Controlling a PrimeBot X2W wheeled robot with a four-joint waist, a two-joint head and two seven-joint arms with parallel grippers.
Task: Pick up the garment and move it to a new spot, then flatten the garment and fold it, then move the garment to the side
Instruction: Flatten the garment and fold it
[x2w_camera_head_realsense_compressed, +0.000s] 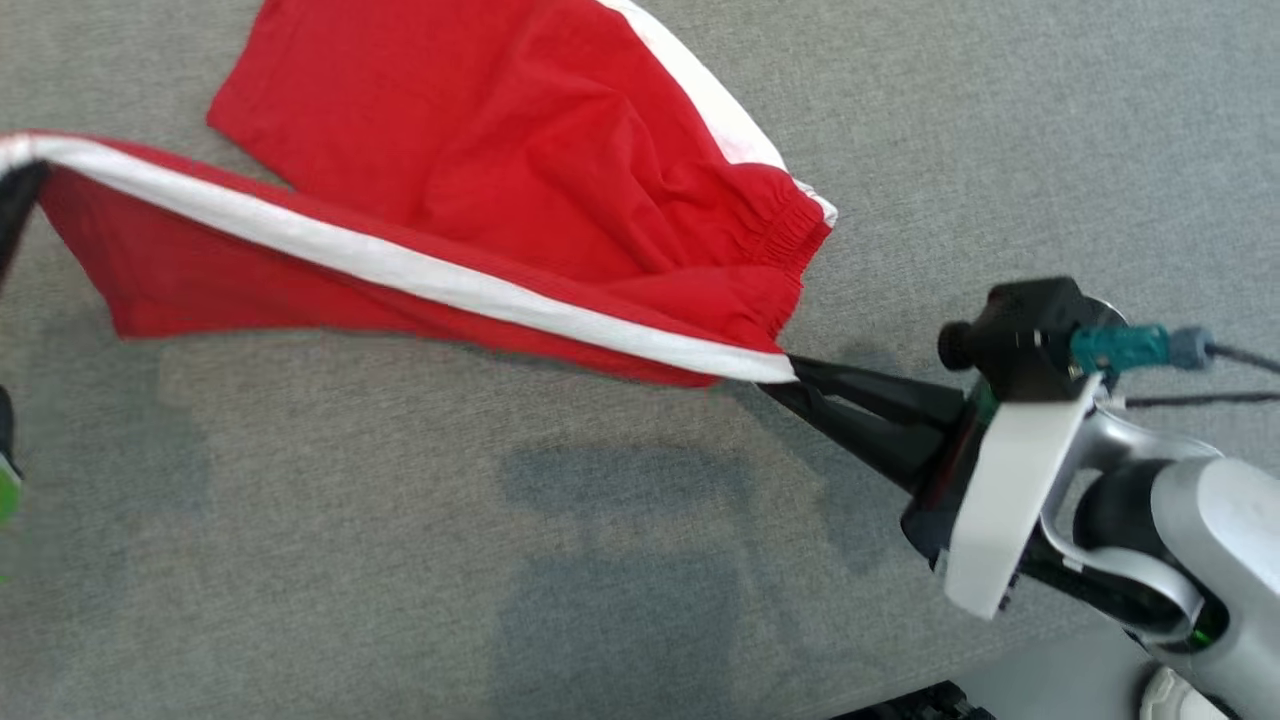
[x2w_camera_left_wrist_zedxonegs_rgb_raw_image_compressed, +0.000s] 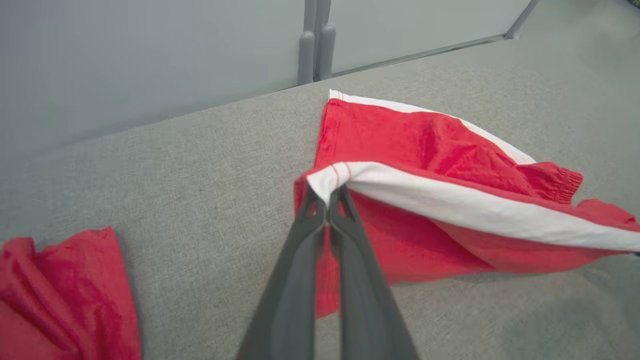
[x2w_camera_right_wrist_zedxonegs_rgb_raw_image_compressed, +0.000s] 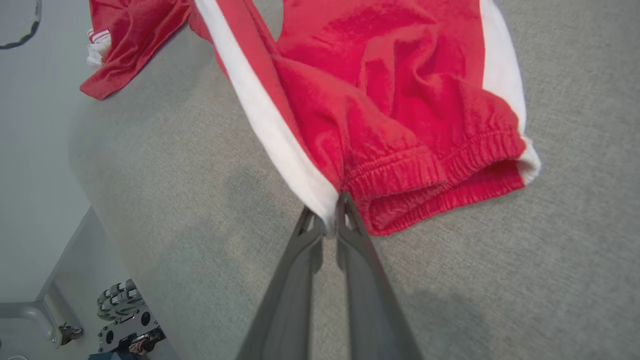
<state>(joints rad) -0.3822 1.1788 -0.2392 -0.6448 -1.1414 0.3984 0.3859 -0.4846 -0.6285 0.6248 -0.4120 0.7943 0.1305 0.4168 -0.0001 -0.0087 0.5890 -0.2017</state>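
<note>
Red garment (x2w_camera_head_realsense_compressed: 500, 150) with white side stripes lay partly on the grey surface (x2w_camera_head_realsense_compressed: 600, 560), its near striped edge lifted and stretched taut between both arms. Right jaws were pinched shut on the waistband corner at the stripe's end, dark fingers (x2w_camera_head_realsense_compressed: 870, 405) pointing up-left in the head view. Left jaws were barely in the head view, just a dark sliver at the far left edge. The left wrist view gave the detail: fingers (x2w_camera_left_wrist_zedxonegs_rgb_raw_image_compressed: 300, 260) closed tight on the white hem corner of the leg. The right wrist view showed the elastic waistband (x2w_camera_right_wrist_zedxonegs_rgb_raw_image_compressed: 440, 165) gathered, its far end resting on the surface. Both wrist views also caught a second red cloth (x2w_camera_left_wrist_zedxonegs_rgb_raw_image_compressed: 65, 295) lying apart, out of the head view. The left wrist view had a grey wall panel (x2w_camera_left_wrist_zedxonegs_rgb_raw_image_compressed: 150, 60) behind; the right wrist view showed the robot base wheels (x2w_camera_right_wrist_zedxonegs_rgb_raw_image_compressed: 117, 300).
</note>
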